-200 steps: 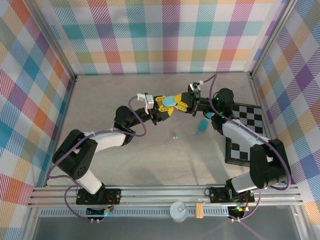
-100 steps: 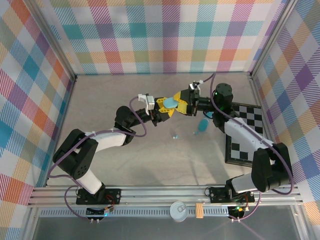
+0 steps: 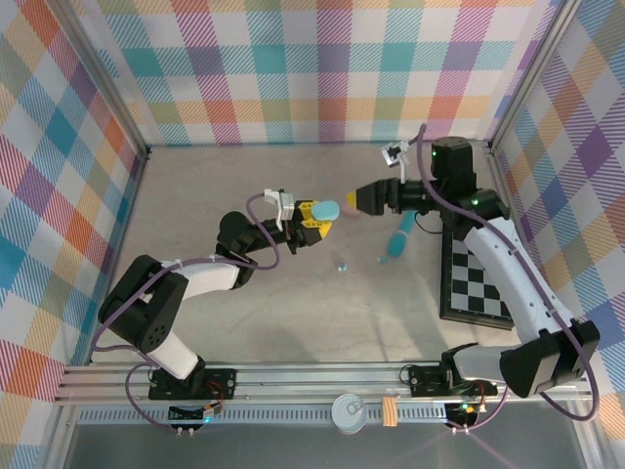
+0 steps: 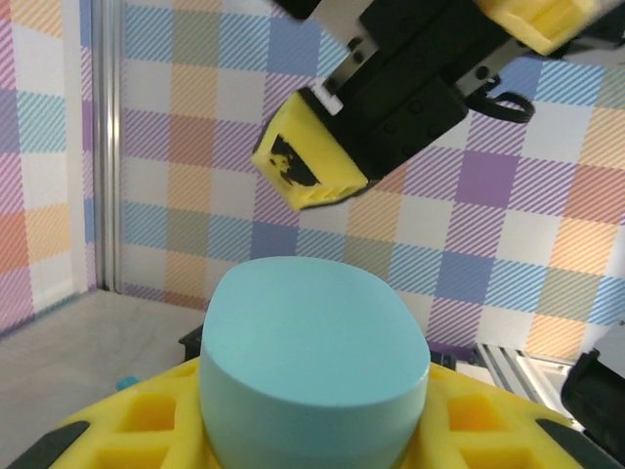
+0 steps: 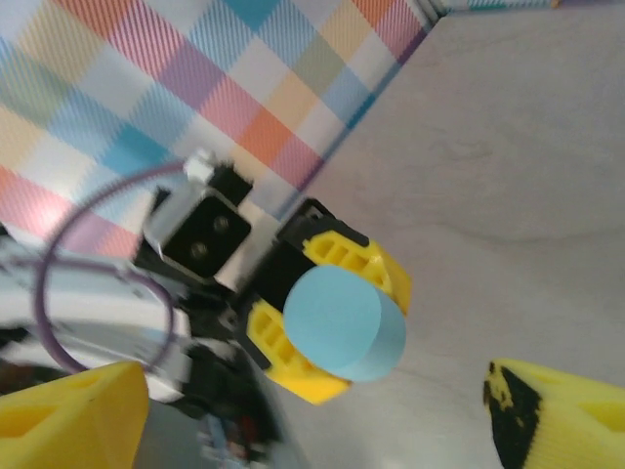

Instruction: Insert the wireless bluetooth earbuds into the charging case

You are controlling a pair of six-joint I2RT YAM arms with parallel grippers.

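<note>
Left tool clamps the teal charging case aloft; right tool gapes wide and empty at its 3 o'clock. A tiny earbud lies on the desk, between the case's 5 and 6 o'clock. Case-handling step, I judge: right tool must go to the held case

Bright, even diffuse light; faint soft shadows; right wrist view motion-blurred; top view sharp.

The top external camera looks steeply down on the worktop from above and behind the arm bases at 6 o'clock. The left wrist camera sits right against the teal case, facing level toward a plaid wall. The right wrist camera sees that same case from farther off, from its 3 o'clock side.
</note>
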